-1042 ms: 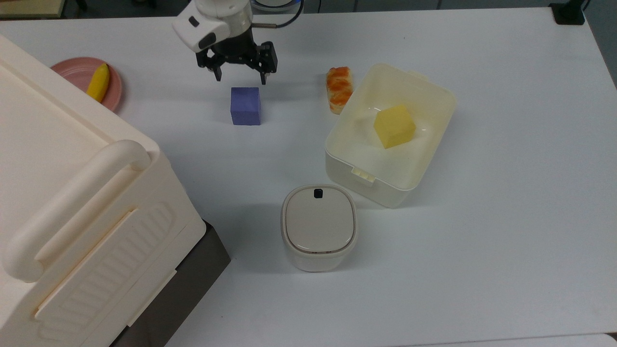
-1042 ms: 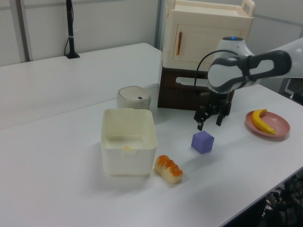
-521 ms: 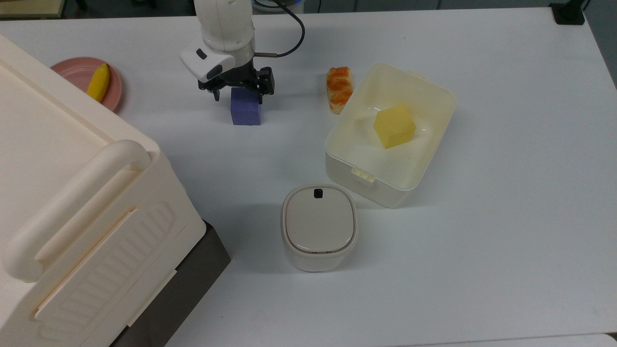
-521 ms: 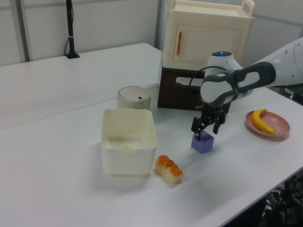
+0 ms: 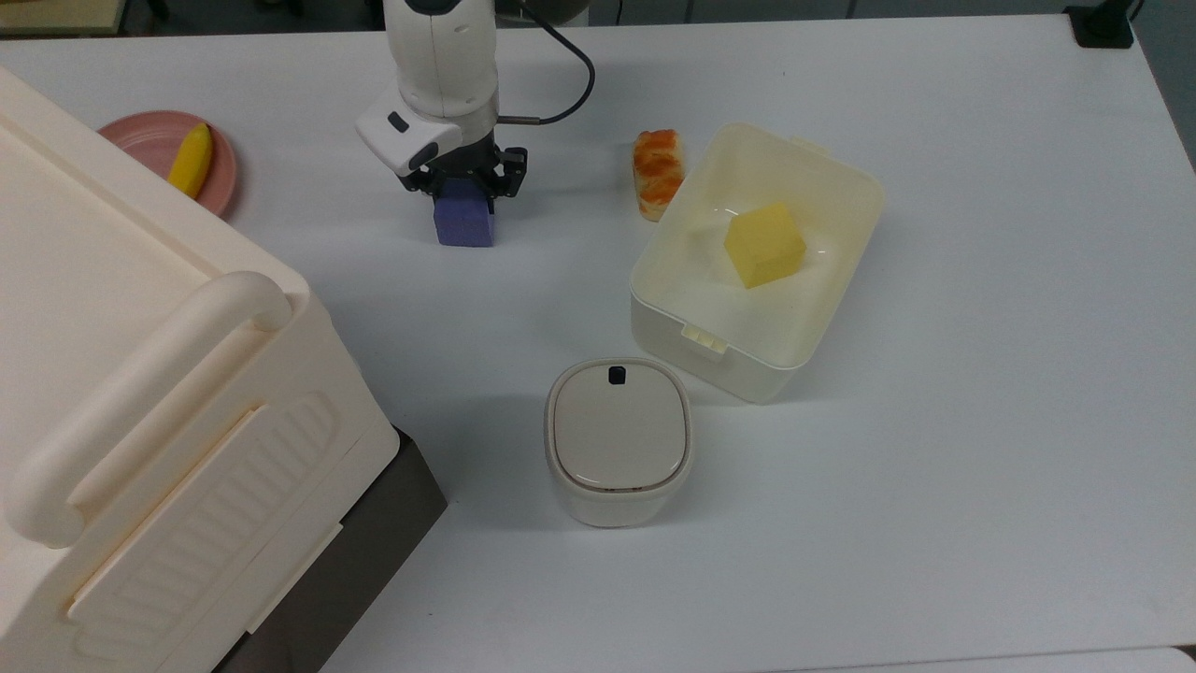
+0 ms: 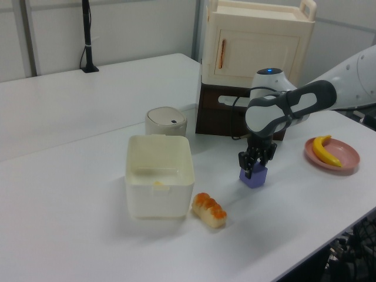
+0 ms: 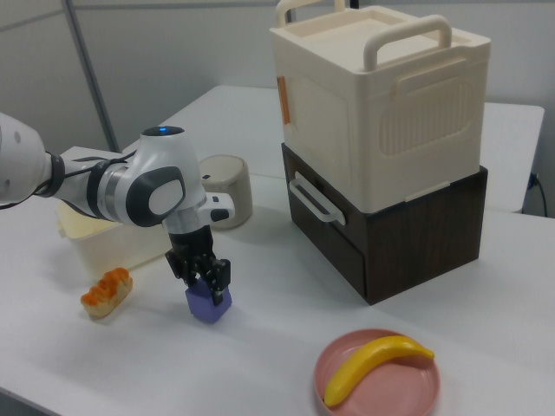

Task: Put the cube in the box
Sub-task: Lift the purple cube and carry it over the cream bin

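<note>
- White table (image 5: 981,467): matte and pale, it carried every item; the left view showed a second white table (image 6: 88,94) behind it with a black pole (image 6: 87,35) standing on it, backed by grey wall panels.
- Large cream handled case (image 7: 381,95): the right view showed it stacked on a dark wooden drawer unit (image 7: 390,234); in the top view its lid, handle and ribbed side wall showed, at the top view's lower left.
- My arm (image 6: 294,106): white with dark joints; the left view showed a blue light on its upper joint, and the top view showed a black cable looping off the wrist.
- The box (image 5: 654,318): stood open at the top view's right, well apart from my claw. The top view showed a yellow cube (image 5: 764,245) inside it; in the left view that cube was hidden behind the wall.
- Lidded canister (image 5: 618,439): closed, a black dot on its lid, just beside the box's near corner.
- Pink plate (image 7: 347,368): held a banana (image 7: 375,364), near the drawer unit in the right view.
- Orange-topped bread piece (image 5: 658,172): lay just beside the box's wall.
- My gripper (image 7: 205,279): pointed downward, fingers clamped on two opposite sides of the cube.
- The cube (image 5: 464,224): purple-blue, outside the box, at table level between my fingers; whether it touched the table I could not tell.
</note>
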Available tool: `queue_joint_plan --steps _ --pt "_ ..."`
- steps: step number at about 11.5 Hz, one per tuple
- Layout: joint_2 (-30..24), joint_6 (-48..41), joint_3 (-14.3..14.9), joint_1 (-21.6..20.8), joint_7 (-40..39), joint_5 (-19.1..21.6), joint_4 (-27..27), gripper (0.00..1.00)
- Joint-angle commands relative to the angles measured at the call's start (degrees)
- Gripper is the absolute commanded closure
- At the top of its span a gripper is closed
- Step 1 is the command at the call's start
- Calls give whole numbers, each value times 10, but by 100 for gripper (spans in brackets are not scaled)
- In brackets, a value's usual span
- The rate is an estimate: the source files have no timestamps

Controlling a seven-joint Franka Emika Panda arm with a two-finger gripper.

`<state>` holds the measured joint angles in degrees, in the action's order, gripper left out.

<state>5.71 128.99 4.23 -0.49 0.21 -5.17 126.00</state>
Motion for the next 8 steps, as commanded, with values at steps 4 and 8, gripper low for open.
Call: queue_joint_plan --steps 4,8 --pt "-44 -8 -25 -39 79 30 -95 71" --pt "-42 -47 -45 -101 114 61 -158 68"
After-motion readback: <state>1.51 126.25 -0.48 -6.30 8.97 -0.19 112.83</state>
